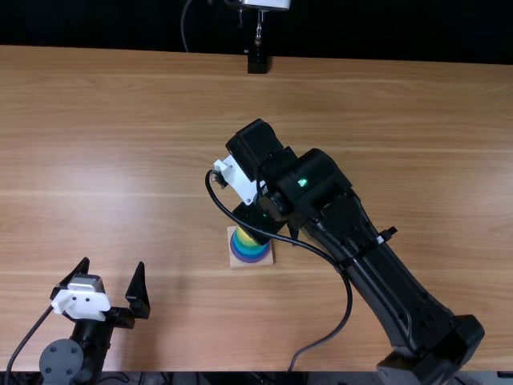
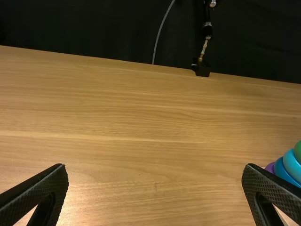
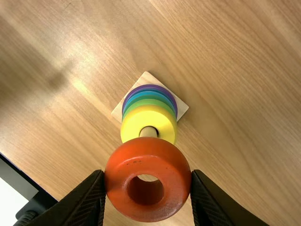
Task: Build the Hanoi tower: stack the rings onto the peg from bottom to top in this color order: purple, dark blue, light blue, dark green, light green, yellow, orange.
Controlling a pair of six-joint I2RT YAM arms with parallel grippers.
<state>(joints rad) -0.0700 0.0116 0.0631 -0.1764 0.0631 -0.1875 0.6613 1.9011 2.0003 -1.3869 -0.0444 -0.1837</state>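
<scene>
Over on the left, the left gripper (image 1: 113, 263) hangs above the table (image 1: 120, 184) with its fingers spread wide and nothing between them. Next along, the square wooden base (image 3: 146, 78) carries the purple ring (image 3: 149, 86), then blues, then greens, with the yellow ring (image 3: 132, 123) on top and the peg (image 3: 149, 132) poking through. From the right, the right gripper (image 1: 258, 220) reaches in over that stack, pinching the orange ring (image 3: 146, 155) by its sides, clear of the yellow.

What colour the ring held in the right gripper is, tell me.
The ring is a reddish orange, seen best in the right wrist view.
</scene>
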